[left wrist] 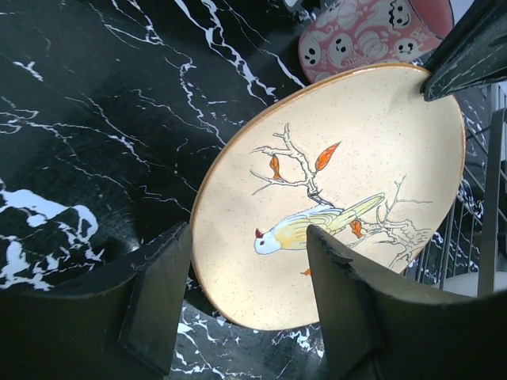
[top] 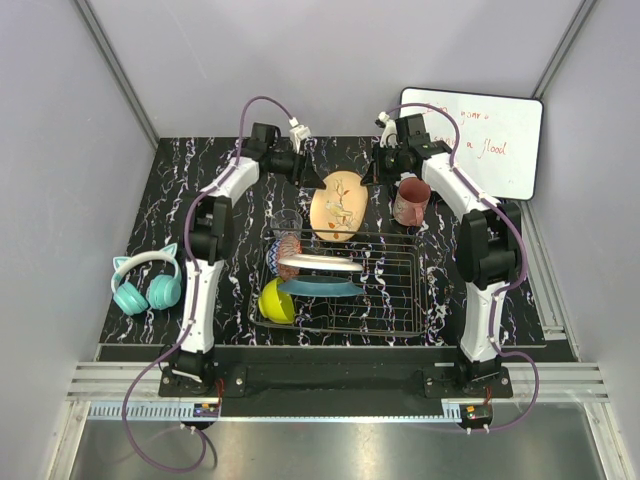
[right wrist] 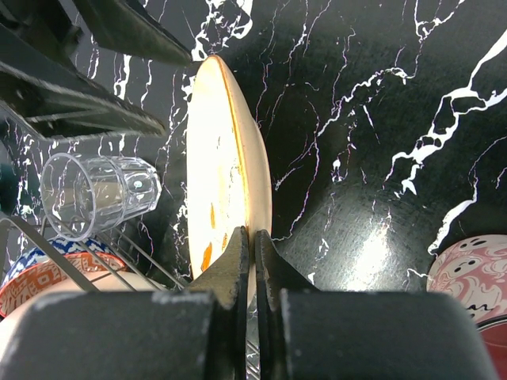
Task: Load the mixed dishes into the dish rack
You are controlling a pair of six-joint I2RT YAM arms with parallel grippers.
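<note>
Right pincer (right wrist: 253, 237) pinching orange plate (top: 338, 205) by rim; plate on edge at far side of rack (top: 395, 300). Left pincer (left wrist: 247, 233) spread, close by plate face. Risk: thin rim grip lets plate pivot, slip to worktop (top: 180, 180), or strike glass (right wrist: 95, 194) just left.

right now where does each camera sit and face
top external: high behind the robot, looking down on the dish rack; left arm and right arm show.
left wrist: on the left arm, facing the painted face of the orange plate; open left gripper shows.
right wrist: on the right arm, along that plate's rim, pinched by the right gripper.
shared: both wrist views show the plate and reddish-brown cup.
</note>
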